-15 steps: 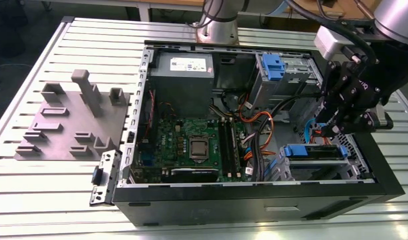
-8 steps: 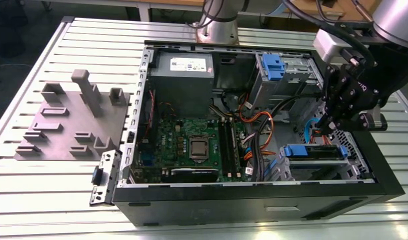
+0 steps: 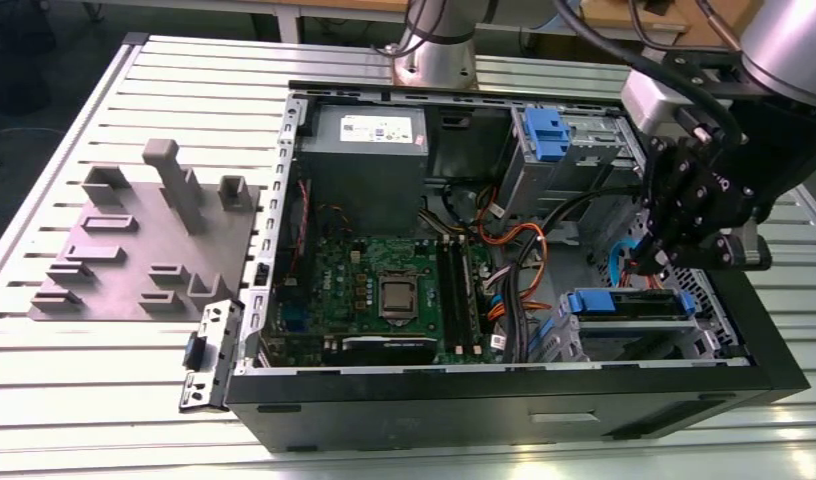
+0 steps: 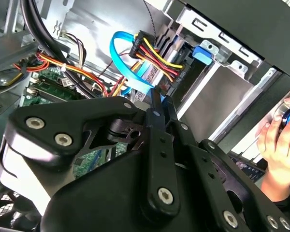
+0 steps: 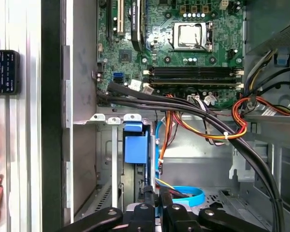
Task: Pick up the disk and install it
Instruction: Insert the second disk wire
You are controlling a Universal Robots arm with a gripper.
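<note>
Underneath everything, a pale slatted metal desk (image 3: pixel 88 380). Lying open on it, a large black tower computer case (image 3: pixel 515 400), side panel off. Well apart on the exterior view's left, a flat grey plastic fixture plate with upright blocks (image 3: pixel 128 260). Inside the case at the far side, a grey metal box with a small white label (image 3: pixel 368 135); nearer, a green motherboard (image 3: pixel 381 290). Hanging over the case's right end, a black gripper (image 3: pixel 655 262). Just below it, seated in the near right drive bay, the flat disk in its blue plastic carrier frame (image 3: pixel 628 300). In the second wrist view, black fingers (image 4: pixel 154 116) drawn close together, gripping a blue cable, a sliver of it in the narrow gap. Beyond the case wall, a person's hand (image 4: pixel 278 145).
</note>
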